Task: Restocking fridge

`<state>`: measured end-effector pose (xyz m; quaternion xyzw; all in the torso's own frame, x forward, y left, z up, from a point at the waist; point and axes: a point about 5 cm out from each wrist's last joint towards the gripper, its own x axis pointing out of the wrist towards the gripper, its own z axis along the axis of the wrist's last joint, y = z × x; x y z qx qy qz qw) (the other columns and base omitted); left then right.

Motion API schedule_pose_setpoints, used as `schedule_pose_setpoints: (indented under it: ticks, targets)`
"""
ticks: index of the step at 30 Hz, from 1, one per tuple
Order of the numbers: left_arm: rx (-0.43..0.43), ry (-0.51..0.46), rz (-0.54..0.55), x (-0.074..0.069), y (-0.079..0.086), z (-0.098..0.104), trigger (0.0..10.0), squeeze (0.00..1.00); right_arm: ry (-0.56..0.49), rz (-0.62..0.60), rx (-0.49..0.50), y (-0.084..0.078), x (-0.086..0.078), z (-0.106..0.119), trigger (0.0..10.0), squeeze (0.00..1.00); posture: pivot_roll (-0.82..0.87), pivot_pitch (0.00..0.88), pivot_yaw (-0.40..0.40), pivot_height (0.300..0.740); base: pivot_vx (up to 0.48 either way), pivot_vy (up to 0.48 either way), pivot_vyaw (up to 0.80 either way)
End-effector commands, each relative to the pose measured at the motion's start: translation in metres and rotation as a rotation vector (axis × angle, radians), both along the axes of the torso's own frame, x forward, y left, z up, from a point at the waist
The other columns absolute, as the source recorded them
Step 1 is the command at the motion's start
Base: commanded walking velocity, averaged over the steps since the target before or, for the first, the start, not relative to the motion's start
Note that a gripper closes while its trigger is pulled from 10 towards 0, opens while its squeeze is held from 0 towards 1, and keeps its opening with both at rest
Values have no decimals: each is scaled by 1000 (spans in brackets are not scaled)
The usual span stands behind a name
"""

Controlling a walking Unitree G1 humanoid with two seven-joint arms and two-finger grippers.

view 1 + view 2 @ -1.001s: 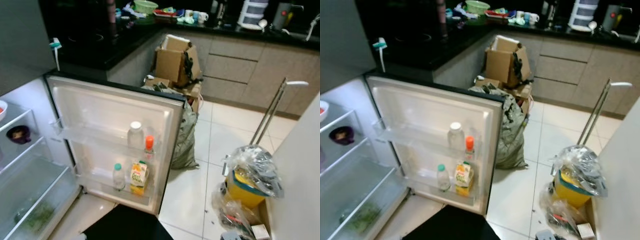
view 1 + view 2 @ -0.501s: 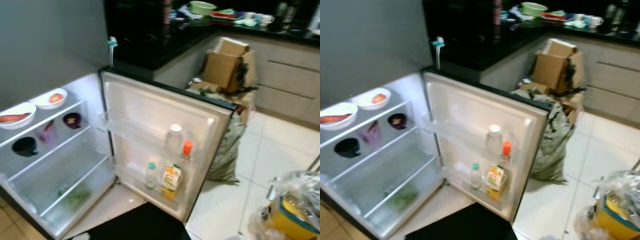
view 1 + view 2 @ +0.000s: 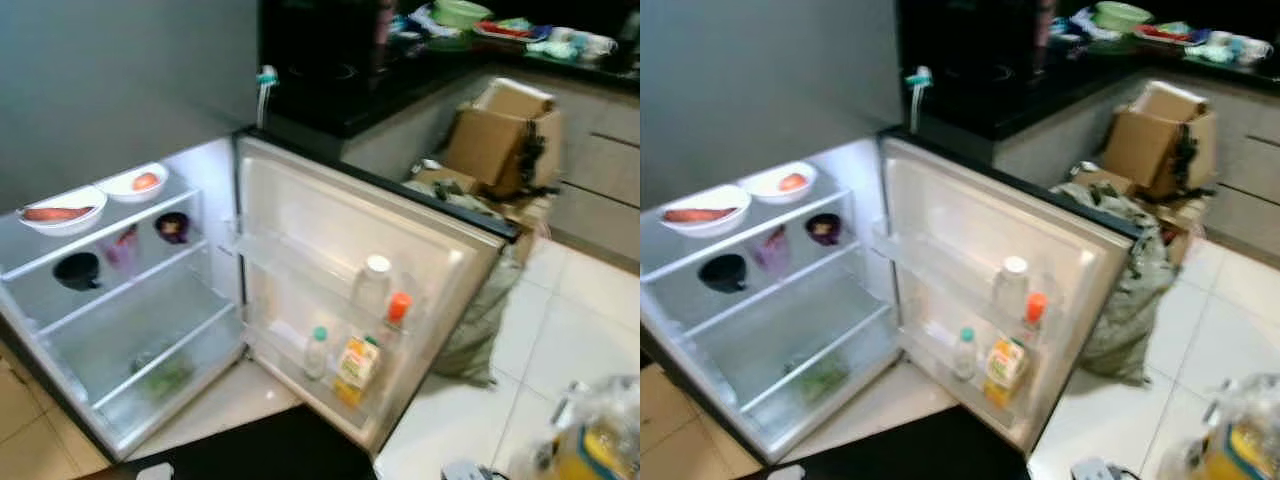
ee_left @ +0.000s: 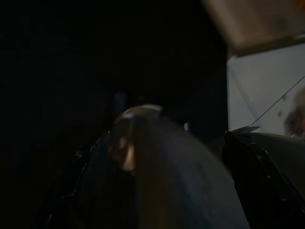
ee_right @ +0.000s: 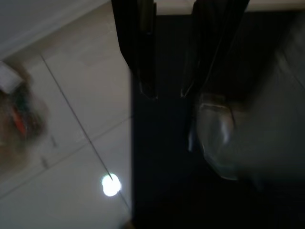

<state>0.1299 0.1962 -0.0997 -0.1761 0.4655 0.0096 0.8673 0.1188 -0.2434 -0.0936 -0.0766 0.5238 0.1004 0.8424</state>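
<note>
Fridge (image 3: pixel 760 330): open ahead on our left, shelves lit; door (image 3: pixel 970 250) swung right.
Door rack: bottles, juice carton (image 3: pixel 1005 368) at its lower edge.
Right gripper (image 5: pixel 167 93): hangs over floor, fingers slightly apart, empty.
Left gripper: dark, we cannot tell.
Nearer arm: undecided; nothing carried.

Home kitchen: open fridge (image 3: pixel 130 330) with stocked door shelves, black countertop (image 3: pixel 400 75) bearing dishes, beige drawers (image 3: pixel 600 150), white floor tiles (image 3: pixel 590 320), cardboard boxes (image 3: pixel 500 135).

Two white bowls (image 3: pixel 96 196) sit on the clear glass top fridge shelf (image 3: pixel 130 222); dark cups (image 3: pixel 78 270) sit on the shelf below.
</note>
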Motion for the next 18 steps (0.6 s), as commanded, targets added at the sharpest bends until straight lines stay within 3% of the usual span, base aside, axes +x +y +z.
schedule_pose_setpoints:
  ticks: [1, 8, 12, 15, 17, 18]
  targets:
    - [-7, 36, 18, -10, -5, -4, 10000, 0, 4, -6, -32, -6, 0, 1, 10000, 0, -112, 0, -57, 740, 0, 0, 0]
    - [-7, 39, 22, -11, -4, -4, 10000, 0, -8, -6, -92, -12, 1, 3, 10000, 0, -114, 0, -57, 740, 0, 0, 0]
    - [-9, 40, 23, -11, -5, -5, 10000, 0, -79, -46, -136, -20, 15, 10, 10000, 0, -114, 0, -56, 740, 0, 0, 0]
    - [-7, 42, 19, -11, -5, -5, 10000, 0, -211, -152, -200, -39, 45, 29, 10000, 0, -115, 0, -51, 740, 0, 0, 0]
    - [-6, 42, 19, -11, -5, -5, 10000, 0, -243, -178, -222, -45, 52, 34, 10000, 0, -113, 0, -52, 740, 0, 0, 0]
    - [-4, 41, 19, -11, -4, -5, 10000, 0, -295, -230, -248, -54, 65, 44, 10000, 0, -113, 0, -52, 740, 0, 0, 0]
